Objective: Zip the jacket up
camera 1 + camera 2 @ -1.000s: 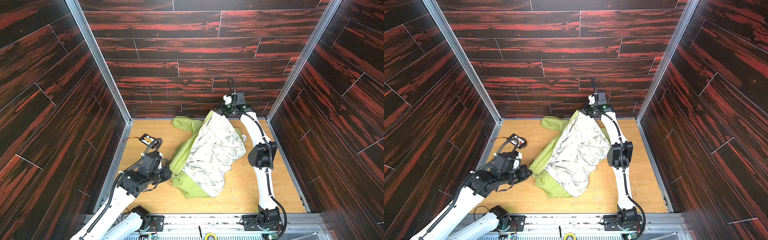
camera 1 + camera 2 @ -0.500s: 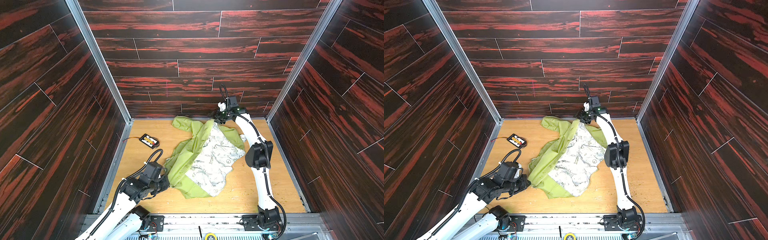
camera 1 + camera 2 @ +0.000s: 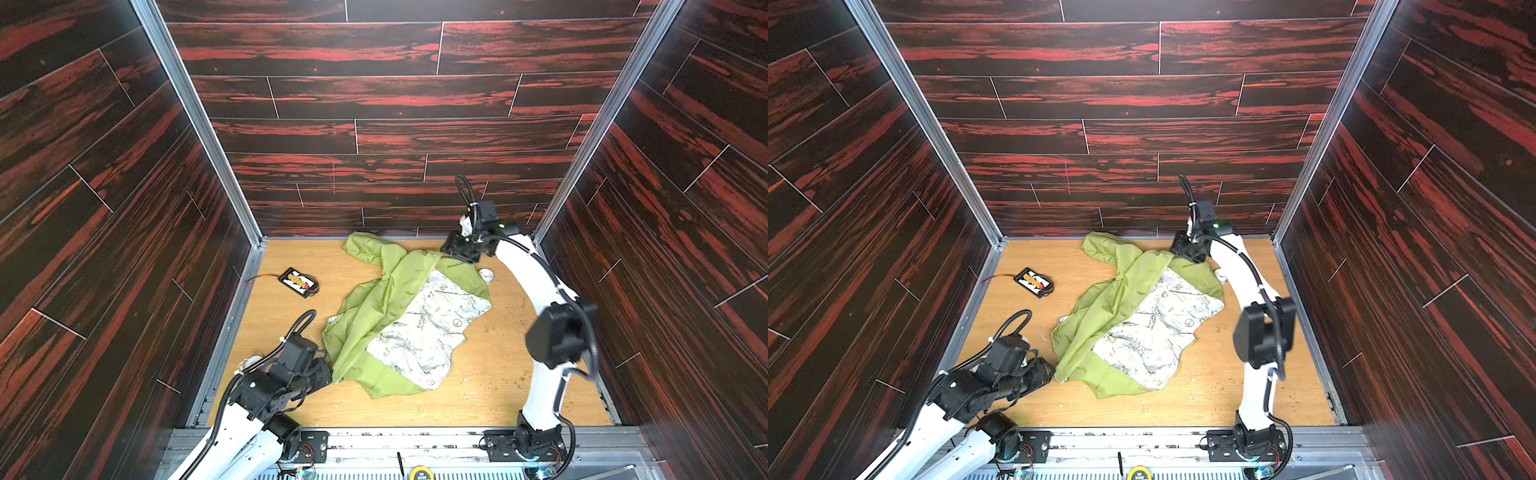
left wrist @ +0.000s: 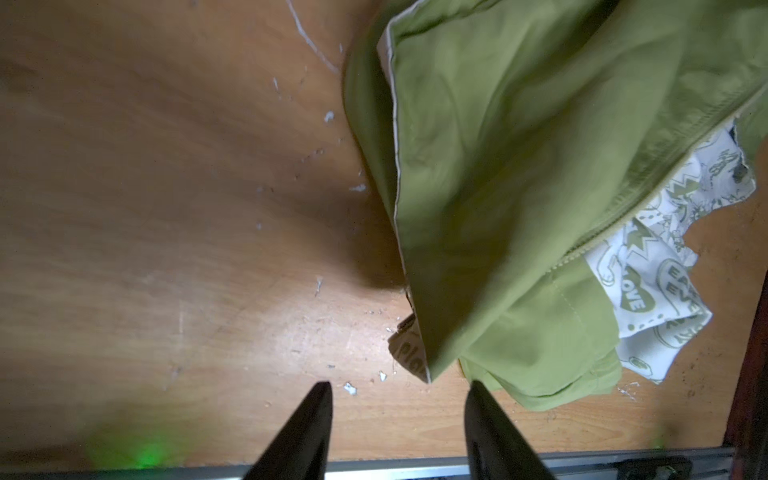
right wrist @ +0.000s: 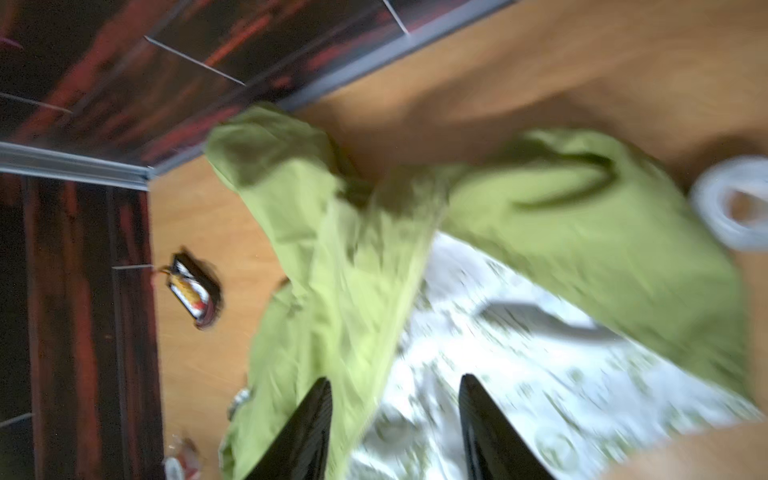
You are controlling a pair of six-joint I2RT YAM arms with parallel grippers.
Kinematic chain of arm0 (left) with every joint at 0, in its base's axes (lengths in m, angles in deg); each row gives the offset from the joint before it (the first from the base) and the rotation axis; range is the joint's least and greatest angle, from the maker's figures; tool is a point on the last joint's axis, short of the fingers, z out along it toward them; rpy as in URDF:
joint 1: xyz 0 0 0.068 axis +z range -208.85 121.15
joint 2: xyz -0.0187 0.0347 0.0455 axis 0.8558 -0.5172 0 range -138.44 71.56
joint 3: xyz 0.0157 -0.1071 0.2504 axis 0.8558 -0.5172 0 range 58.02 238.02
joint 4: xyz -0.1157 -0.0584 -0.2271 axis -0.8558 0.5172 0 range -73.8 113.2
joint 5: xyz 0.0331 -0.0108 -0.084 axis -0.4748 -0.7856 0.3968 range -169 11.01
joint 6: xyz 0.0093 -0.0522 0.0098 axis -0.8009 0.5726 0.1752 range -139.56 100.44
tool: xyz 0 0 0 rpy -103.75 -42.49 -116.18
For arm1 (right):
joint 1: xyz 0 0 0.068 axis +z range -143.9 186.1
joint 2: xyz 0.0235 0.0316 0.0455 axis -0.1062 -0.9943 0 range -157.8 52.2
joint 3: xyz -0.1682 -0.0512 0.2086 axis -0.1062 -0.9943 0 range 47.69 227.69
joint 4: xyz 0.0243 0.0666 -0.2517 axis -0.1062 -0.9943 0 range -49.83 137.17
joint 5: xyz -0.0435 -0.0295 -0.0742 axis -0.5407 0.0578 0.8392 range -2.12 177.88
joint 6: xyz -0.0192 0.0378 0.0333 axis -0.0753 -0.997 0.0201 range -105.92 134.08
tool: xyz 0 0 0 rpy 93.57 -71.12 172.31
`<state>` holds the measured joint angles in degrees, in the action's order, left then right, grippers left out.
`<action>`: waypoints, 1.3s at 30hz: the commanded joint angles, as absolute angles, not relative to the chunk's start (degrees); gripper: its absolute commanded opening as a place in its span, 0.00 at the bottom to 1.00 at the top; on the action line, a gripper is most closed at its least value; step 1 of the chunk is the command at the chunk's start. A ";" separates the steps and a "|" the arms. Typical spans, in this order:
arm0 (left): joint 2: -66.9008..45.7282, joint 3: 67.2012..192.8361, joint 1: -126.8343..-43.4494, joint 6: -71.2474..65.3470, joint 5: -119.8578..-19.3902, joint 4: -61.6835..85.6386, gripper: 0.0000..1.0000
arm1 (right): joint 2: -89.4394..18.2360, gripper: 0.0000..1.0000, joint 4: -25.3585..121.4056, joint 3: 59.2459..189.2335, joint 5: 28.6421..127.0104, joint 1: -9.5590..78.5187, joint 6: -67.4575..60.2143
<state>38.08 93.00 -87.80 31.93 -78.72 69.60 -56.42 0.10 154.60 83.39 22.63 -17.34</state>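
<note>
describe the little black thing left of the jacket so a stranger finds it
Start at the wooden floor, where the green jacket lies in the middle. Left of it, set apart, sits a flat black pack. Only it has a red-yellow label and thin wires.

On the white lining (image 4: 665, 266) of the jacket (image 4: 498, 166), "LOVE" is printed in a heart (image 4: 631, 297); letters on round badges (image 4: 675, 282) are cut off by folds; "PIO" is read on a small tag (image 4: 409, 353); a peace sign (image 3: 456, 323) is printed on the lining.
</note>
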 commanded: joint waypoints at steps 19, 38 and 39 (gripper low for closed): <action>-0.88 116.39 -115.98 4.66 -81.79 47.35 0.67 | -23.03 0.48 20.47 88.83 77.06 19.33 -31.64; -14.22 116.00 -117.89 -3.76 -75.49 44.68 0.70 | -34.22 0.28 38.47 83.28 72.32 19.86 -36.83; -14.21 115.79 -117.91 -3.74 -75.48 44.73 0.70 | -33.83 0.24 38.31 83.52 72.52 19.86 -36.81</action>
<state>-14.42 116.72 -117.70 -2.28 -76.38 44.86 -32.86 36.63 83.78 73.01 19.64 -35.53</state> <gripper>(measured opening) 0.697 0.264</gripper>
